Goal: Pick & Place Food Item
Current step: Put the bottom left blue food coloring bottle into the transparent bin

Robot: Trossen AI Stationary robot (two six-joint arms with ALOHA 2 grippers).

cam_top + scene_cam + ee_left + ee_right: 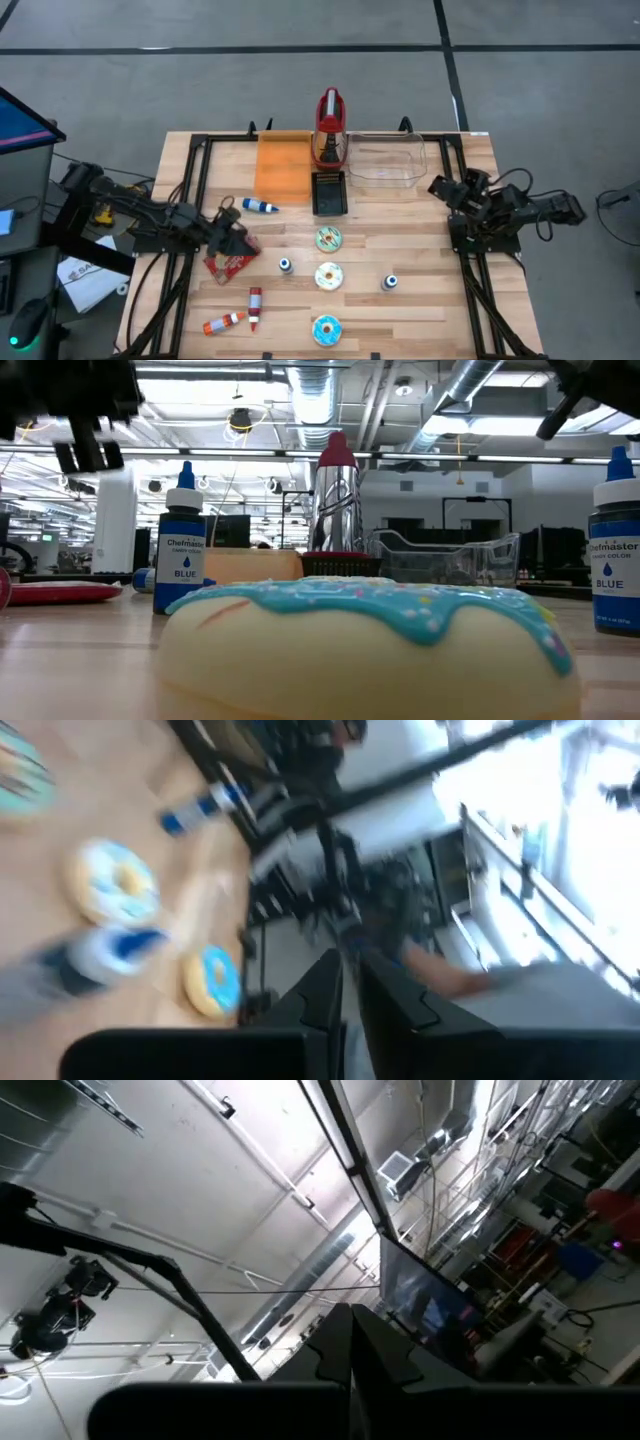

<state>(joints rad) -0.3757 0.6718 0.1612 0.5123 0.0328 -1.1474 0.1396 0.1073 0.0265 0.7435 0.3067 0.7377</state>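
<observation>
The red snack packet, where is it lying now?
In the high view the red snack packet lies flat on the table's left side, just under the left gripper, left of a small blue-capped bottle.

We are in a robotics lab set in an open industrial hall. Grey concrete floor with dark taped lines surrounds the wooden table, which carries a black metal frame. In the low view we see exposed silver ducting, pipes and strip lights overhead, with desks and monitors in the background. A screen and cabling sit beside the table. The right wrist view shows ceiling trusses and a further monitor.
</observation>
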